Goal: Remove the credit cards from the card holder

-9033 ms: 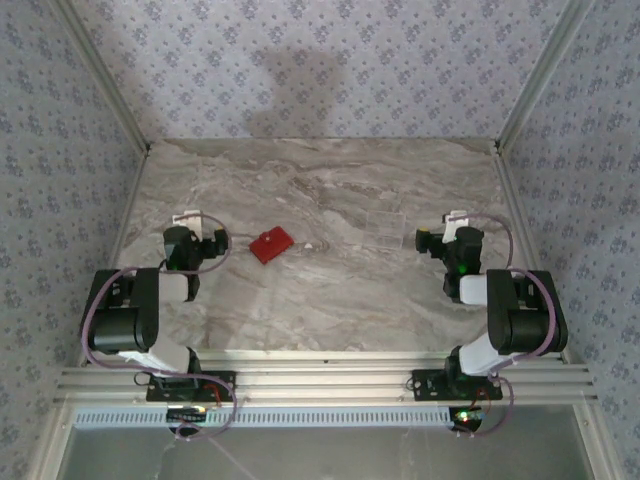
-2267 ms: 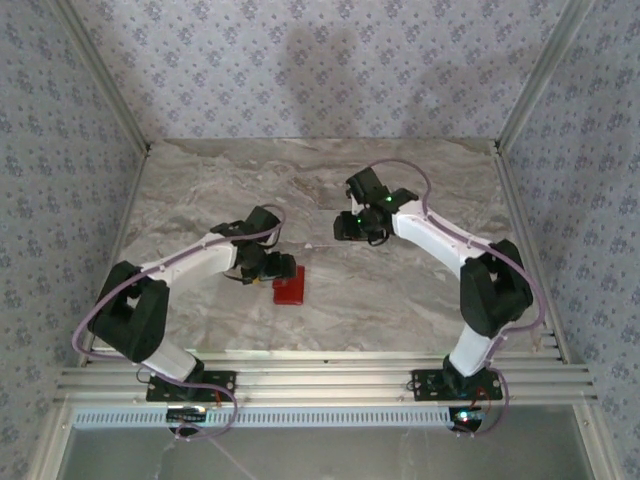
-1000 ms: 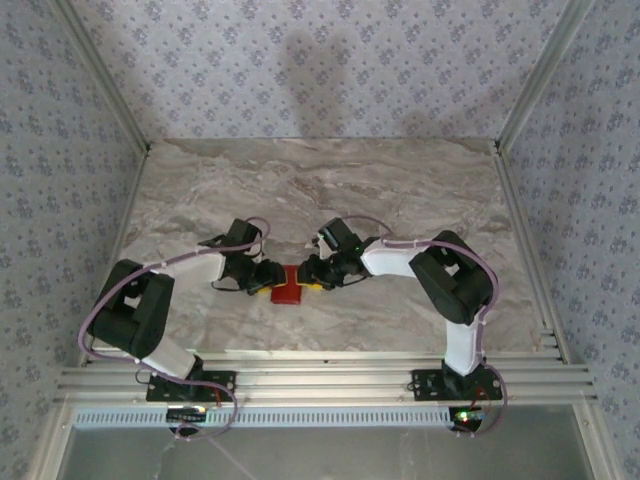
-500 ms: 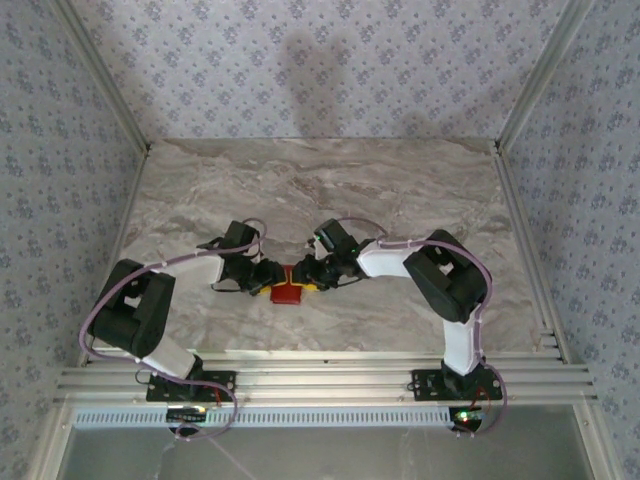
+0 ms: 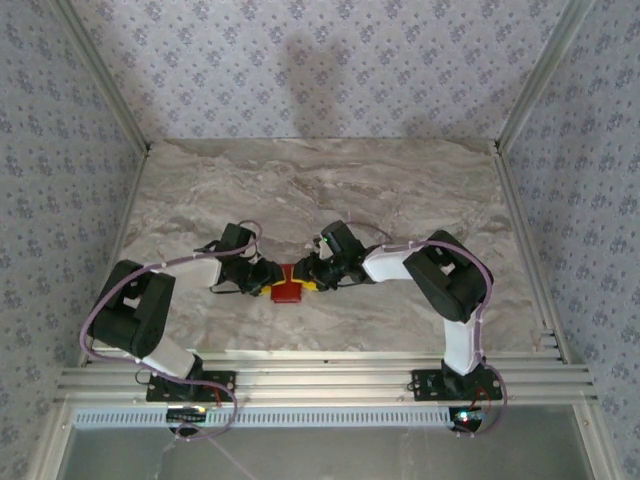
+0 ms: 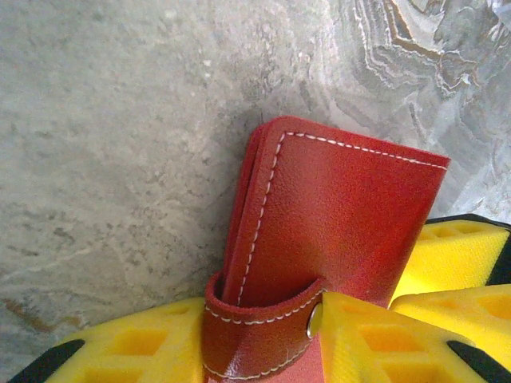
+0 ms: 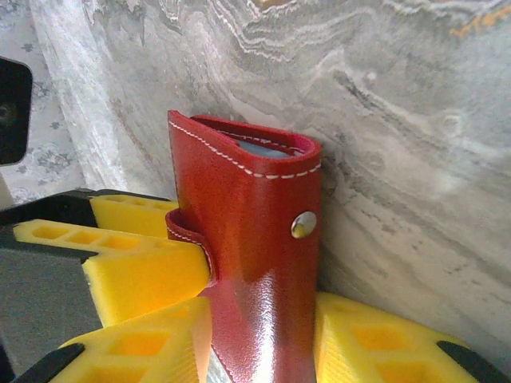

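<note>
You are tightening the left pincer (image 6: pixel 263 339) onto the card holder (image 6: pixel 335 215) that the right pincer (image 7: pixel 255 339) is already clamping, so both are bracing it for opening.

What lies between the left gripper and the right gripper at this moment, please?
The red card holder lies between the left gripper and the right gripper, as the top external view shows.

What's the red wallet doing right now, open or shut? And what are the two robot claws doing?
card holder: folded shut, pinched between both grippers.
snap tab: unfastened, off its stud.
left gripper: shut on the card holder at its tab end.
right gripper: shut on the card holder, a pad on each side.
</note>
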